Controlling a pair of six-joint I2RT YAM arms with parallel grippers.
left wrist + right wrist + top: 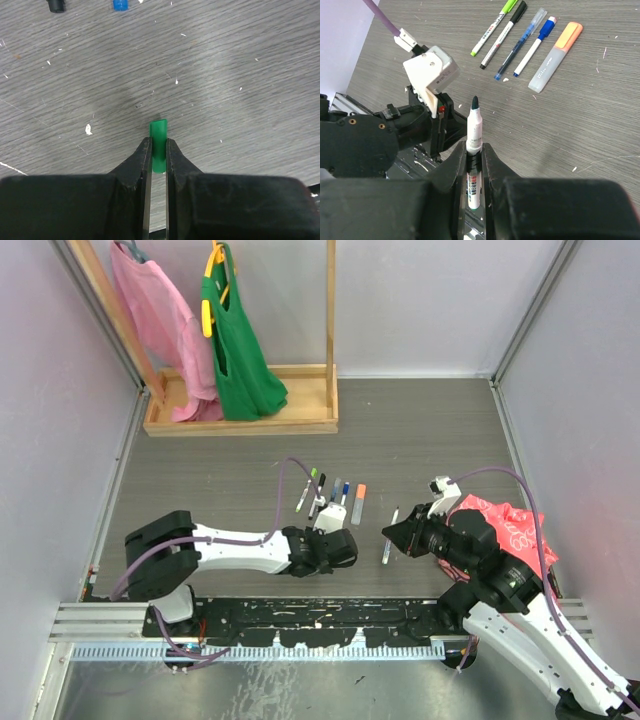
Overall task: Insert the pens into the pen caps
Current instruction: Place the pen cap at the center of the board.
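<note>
My left gripper (159,143) is shut on a green pen cap (159,131), which sticks out past the fingertips just above the table. My right gripper (474,148) is shut on a white-barrelled pen (474,127) with a dark green tip that points towards the back of the table. In the top view the two grippers, left (350,548) and right (392,532), face each other a short gap apart, with the held pen (390,535) between them. Several other pens (504,34) and an orange highlighter (555,56) lie in a row beyond. A black cap (56,5) and a blue cap (119,5) are on pens in that row.
A wooden rack (240,420) with a pink and a green garment stands at the back left. A red patterned cloth (512,525) lies at the right beside my right arm. A metal rail (300,625) runs along the near edge. Small white scraps (88,130) dot the table.
</note>
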